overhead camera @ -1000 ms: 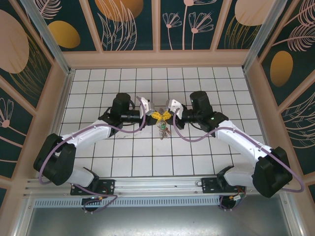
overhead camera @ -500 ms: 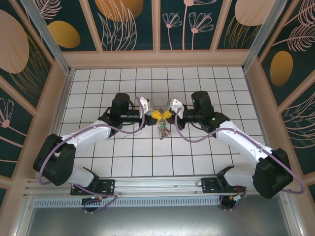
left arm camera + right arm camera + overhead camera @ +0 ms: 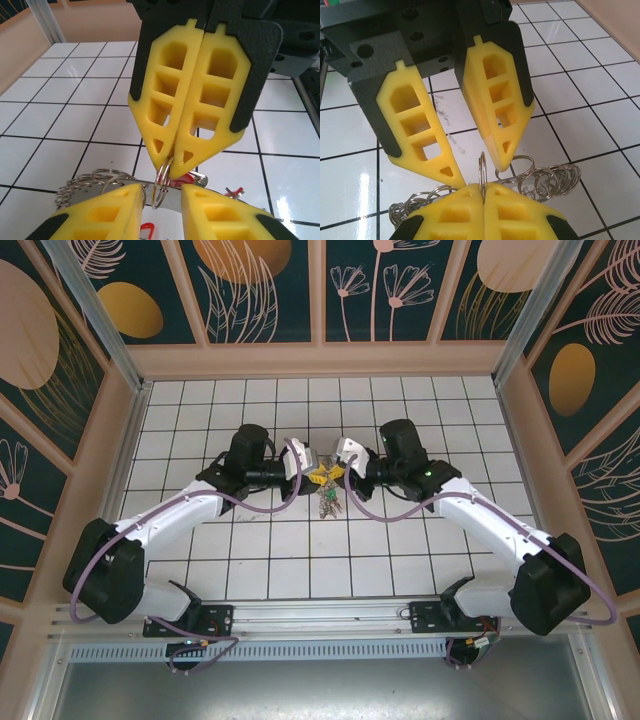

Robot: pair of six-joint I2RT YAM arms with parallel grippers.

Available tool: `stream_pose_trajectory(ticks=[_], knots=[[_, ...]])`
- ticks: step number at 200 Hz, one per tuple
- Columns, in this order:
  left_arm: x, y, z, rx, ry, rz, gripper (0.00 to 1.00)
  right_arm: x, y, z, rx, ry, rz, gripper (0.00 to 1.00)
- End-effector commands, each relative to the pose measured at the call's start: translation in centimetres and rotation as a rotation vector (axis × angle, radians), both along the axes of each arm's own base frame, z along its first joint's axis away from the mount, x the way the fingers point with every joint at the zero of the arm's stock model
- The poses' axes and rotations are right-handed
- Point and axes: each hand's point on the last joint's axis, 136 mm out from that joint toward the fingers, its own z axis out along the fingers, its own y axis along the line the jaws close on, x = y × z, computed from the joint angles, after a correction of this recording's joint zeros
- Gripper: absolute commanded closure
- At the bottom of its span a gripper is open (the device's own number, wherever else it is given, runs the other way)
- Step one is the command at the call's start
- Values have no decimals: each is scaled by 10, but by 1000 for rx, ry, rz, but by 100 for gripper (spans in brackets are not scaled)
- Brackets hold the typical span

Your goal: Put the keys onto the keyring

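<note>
My right gripper (image 3: 482, 187) has its two yellow foam pads pressed flat together, pinching the keyring (image 3: 481, 167), a thin loop of bright steel wire that stands up edge-on from the seam between them. From the left wrist camera the same gripper (image 3: 170, 160) comes down as a closed wedge, and the keyring (image 3: 159, 197) hangs from its tip as a narrow oval of doubled wire.

My left gripper (image 3: 161, 192) is parted to a modest gap and grips nothing. Its pads are ribbed with open, window-like cells backed by black plastic, and the keyring sits in the space between them. I cannot tell whether either pad touches the wire. In the right wrist view the left gripper (image 3: 479, 170) shows as two splayed fingers whose pointed tips flank the top of the loop.

Beside the keyring, a string of small linked wire rings (image 3: 555, 180) curls away in shiny coils. A red plastic tag (image 3: 186, 178) and a sliver of silvery metal lie just behind the loop.

From above, the two grippers meet tip to tip over the middle of the floor, left (image 3: 312, 473) and right (image 3: 335, 472). The keys (image 3: 328, 502) show as a small dark, glinting bunch just on the near side of them. That bunch hangs.

Below is a glossy white tiled floor (image 3: 260, 560) with dark grout lines. Purple cables (image 3: 250, 508) loop along both white arms.
</note>
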Motion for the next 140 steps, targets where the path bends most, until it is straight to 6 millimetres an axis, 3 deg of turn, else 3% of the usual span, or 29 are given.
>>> stream_pose_trajectory(ticks=[1,59,91,112,126,140], knots=[[0,1,13,9,-56,2,71,2,7,19,8,-57,26,100],[-2,-5,19,8,-80,-24,74,0,10,14,-10,-41,30,100],[-5,-4,14,26,-73,-32,85,0,11,15,-7,-45,32,100],[-7,-4,14,28,-73,-42,100,1,11,13,-13,-43,32,100],[-8,-4,16,17,-77,-47,100,0,11,11,-13,-41,36,100],[-9,-5,19,-4,-82,-41,100,-2,10,8,-5,-44,42,93]])
